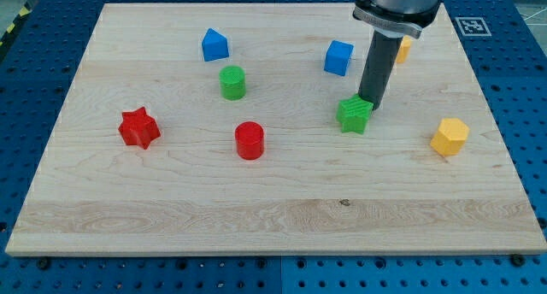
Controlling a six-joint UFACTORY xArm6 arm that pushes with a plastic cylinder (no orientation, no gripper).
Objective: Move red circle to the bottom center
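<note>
The red circle [249, 140] is a short red cylinder standing left of the board's middle. My tip [369, 102] is at the end of the dark rod, far to the right of the red circle. It touches or nearly touches the top right edge of the green star block [354, 115]. A wide stretch of bare wood lies between the tip and the red circle.
A red star [139, 128] lies at the left. A green cylinder [232, 83] and a blue house-shaped block [214, 45] are above the red circle. A blue cube [338, 57], a yellow block [402, 49] partly behind the rod, and a yellow hexagon [449, 137] are at the right. The wooden board [273, 217] rests on a blue perforated table.
</note>
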